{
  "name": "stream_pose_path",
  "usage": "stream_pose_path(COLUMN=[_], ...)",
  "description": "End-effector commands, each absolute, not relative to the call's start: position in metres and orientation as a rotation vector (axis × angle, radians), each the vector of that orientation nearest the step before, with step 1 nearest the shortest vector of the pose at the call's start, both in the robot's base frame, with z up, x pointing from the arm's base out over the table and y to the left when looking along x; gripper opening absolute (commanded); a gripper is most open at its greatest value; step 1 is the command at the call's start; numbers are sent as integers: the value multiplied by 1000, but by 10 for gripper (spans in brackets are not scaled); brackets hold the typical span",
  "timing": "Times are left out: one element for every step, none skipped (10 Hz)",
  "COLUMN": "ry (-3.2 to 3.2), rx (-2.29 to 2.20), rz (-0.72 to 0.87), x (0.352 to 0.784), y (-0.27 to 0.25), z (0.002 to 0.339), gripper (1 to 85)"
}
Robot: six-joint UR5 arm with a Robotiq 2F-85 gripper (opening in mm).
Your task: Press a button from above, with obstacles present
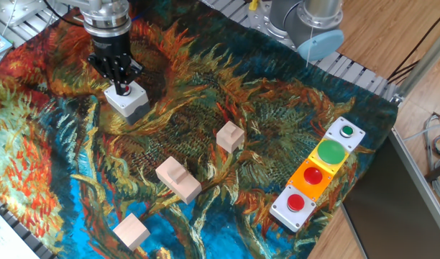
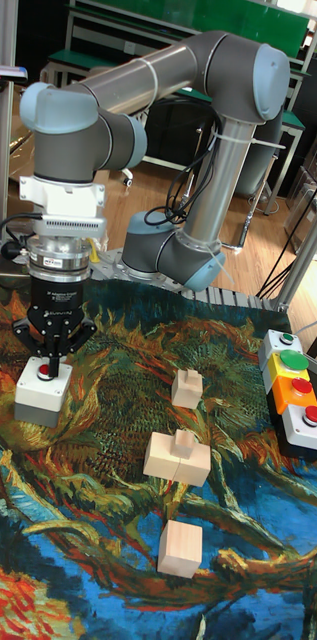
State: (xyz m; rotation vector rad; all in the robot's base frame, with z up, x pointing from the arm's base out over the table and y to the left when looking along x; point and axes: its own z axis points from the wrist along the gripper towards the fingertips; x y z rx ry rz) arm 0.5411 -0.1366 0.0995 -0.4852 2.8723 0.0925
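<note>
The button [image 1: 124, 91] is sitting directly under the gripper [image 1: 120, 84], whose fingertips are pinching together just over it. The blocks [image 1: 179, 179] are lying well aside.

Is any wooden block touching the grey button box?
No. All three wooden blocks sit apart from the grey box, on the cloth.

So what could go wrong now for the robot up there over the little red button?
1. The gripper hangs right over the red button on the grey box. If it comes down off-centre, it might hit the box top and miss the button.
2. The box sits loose on a wrinkly cloth, so a crooked push could perhaps slide or tip it.
3. The wooden blocks lie well away, so bumping them seems unlikely.
</note>
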Motion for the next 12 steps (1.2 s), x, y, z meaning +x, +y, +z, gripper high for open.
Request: stream_pose_path(ry=[2859, 2858, 2857, 2857, 2855, 2855, 2855, 2854, 2852, 2851, 2850, 2850], rx=[-477, -480, -482, -482, -478, -476, -473, -472, -469, -468, -467, -467], rz=[105, 111, 113, 113, 121, 126, 128, 133, 141, 146, 152, 154], x=[544, 542, 540, 539, 537, 537, 537, 536, 537, 536, 536, 535], y=[-136, -138, -139, -139, -138, -137, -137, -136, -135, -135, -135, -136], z=[99, 98, 97, 98, 99, 99, 99, 99, 99, 99, 98, 97], gripper=[40, 40, 40, 40, 40, 40, 40, 40, 40, 40, 40, 40])
